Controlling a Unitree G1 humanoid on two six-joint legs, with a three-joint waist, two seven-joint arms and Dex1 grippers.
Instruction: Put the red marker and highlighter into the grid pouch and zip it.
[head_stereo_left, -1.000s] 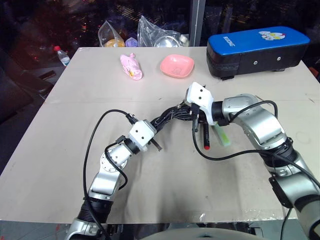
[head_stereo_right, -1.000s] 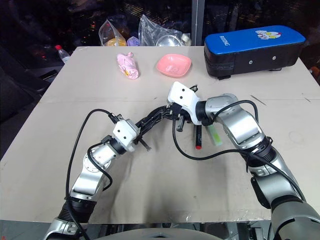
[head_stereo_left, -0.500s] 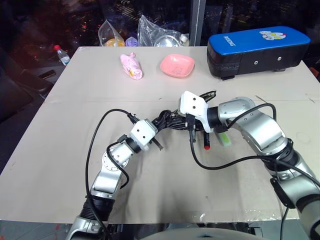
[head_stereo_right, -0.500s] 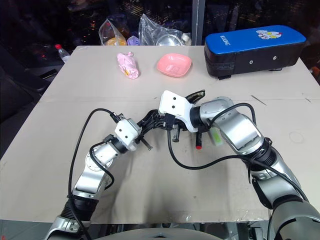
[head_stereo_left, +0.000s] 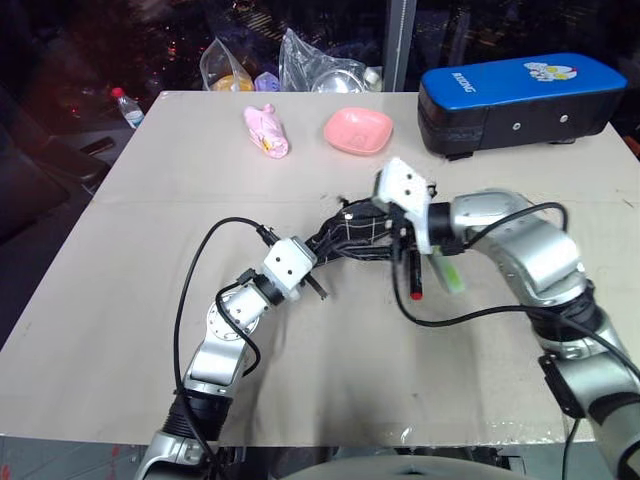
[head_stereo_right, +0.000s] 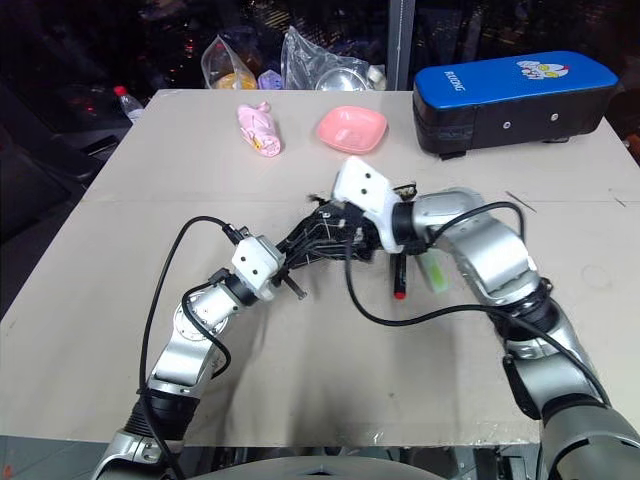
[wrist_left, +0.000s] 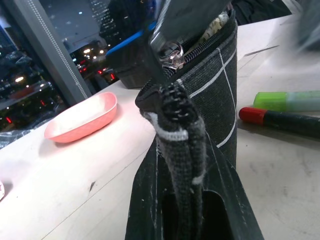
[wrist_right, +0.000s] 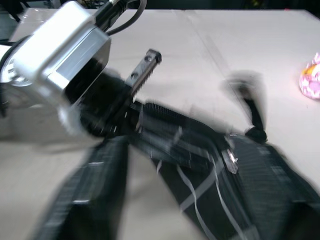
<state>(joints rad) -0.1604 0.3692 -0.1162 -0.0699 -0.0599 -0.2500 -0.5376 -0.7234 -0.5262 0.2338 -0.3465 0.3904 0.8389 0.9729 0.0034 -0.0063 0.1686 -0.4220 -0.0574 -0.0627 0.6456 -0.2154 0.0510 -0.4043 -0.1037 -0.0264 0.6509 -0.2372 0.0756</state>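
Left eye view, pouch: the grid pouch (head_stereo_left: 352, 232) is held up above the desk (head_stereo_left: 150, 230) between the two arms, at the desk's middle; half a second ago it was bunched lower under the right hand, now it is stretched flatter.
Left eye view, pens: the red marker (head_stereo_left: 415, 275) and the highlighter (head_stereo_left: 446, 272) lie side by side on the desk at about 4 o'clock from the pouch, both outside it, as they did a second ago.
Right eye view, right hand: the right gripper (head_stereo_right: 352, 228) has lifted a little toward 1 o'clock since half a second ago; how far its fingers are spread I cannot tell from here.
Left wrist view, grip: the left gripper (wrist_left: 184, 210) has its fingers clamped tight on a corner fold of the pouch, unchanged; the zipper pull (wrist_left: 170, 54) sits just above, with the zip parted beyond it.
Right wrist view, pouch: blurred by motion; the pouch is held at one end by the left gripper, and I cannot tell whether the right fingers have anything.
Meaning: judging by this, the opening step seems done or nearly so; neither pen is in, and zipping comes last.
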